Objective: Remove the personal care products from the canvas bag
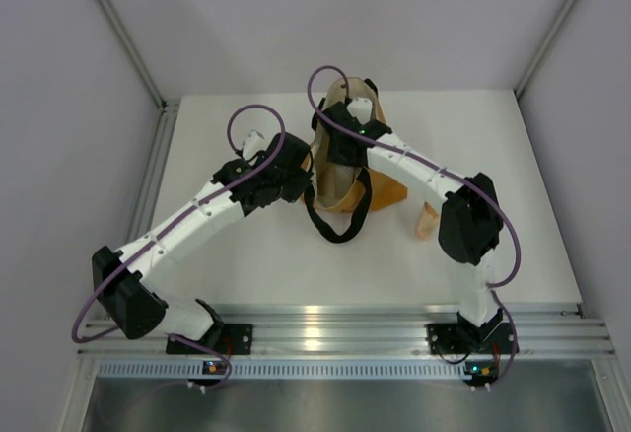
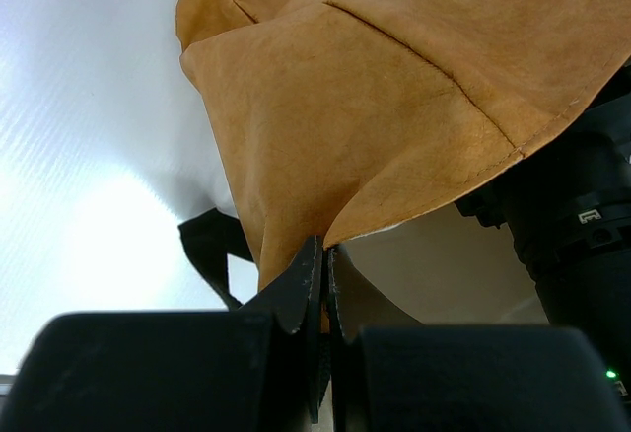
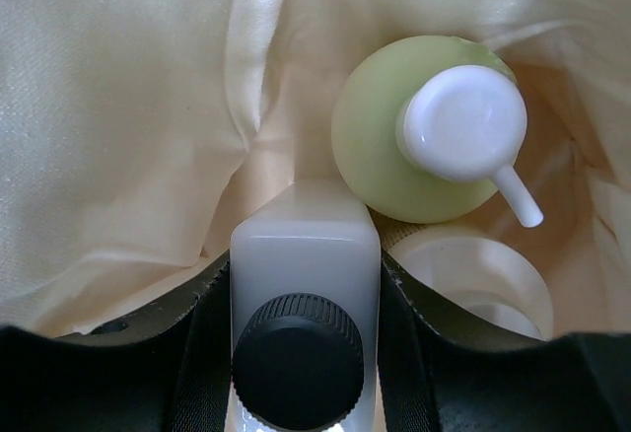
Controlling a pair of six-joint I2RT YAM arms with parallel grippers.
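Slim orange bottle (image 1: 426,220): lies on the table (image 1: 246,264) at the lower right of the top view, outside the bag and beside the right arm. If the arm swings low on its way out, it could knock the bottle rolling.
Black handle (image 1: 340,223): droops loose on the table at the centre of the top view. It could snag if the bag gets dragged.
Left gripper (image 2: 323,254): jaws are closed to a sliver at the lower centre of its view, pinching only the canvas bag (image 2: 394,107) by a fold of its edge. The bite looks thin, so an upward tug from inside could pull the cloth free and collapse the mouth.
Right gripper (image 3: 304,299): sits down inside the bag, jaws pressed against both flat sides of the whitish bottle (image 3: 304,245), just above its black cap (image 3: 298,358) at the bottom of the frame. The smooth plastic may slide out if the grip is light.
Cream lining (image 3: 118,107): billows close on the left of the frame. It could catch the bottle's shoulders and lift the whole bag with them.
Short cream jar (image 3: 473,274): at the lower right, touching or nearly touching the right finger, so it is likely to be nudged.
Pump bottle (image 3: 375,146): at the upper right, just behind the held bottle. A tilted lift could tip it over.
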